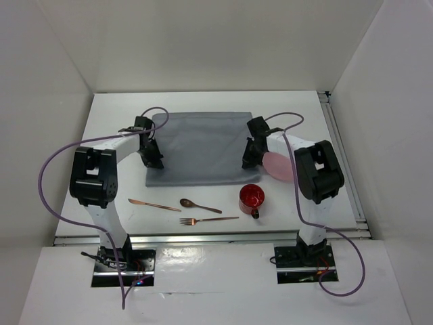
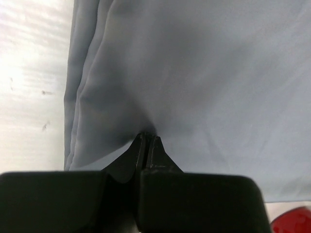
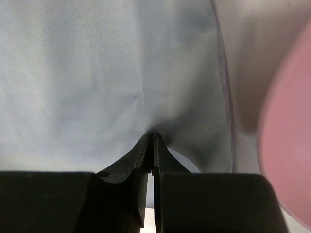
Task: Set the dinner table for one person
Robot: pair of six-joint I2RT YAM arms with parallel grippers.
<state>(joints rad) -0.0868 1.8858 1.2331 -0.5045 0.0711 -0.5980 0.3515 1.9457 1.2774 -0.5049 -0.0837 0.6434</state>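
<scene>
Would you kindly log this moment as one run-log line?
left gripper: shut on grey mat, left edge | right gripper: shut on its right edge | pink plate: right of mat | red mug, knife, spoon, fork: front of mat

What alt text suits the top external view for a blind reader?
Left arm and right arm, jaws shut, each pinch a side of a grey cloth mat on the dinner table. Nearer lie a knife, spoon, fork and red mug; a pink plate sits right.
</scene>
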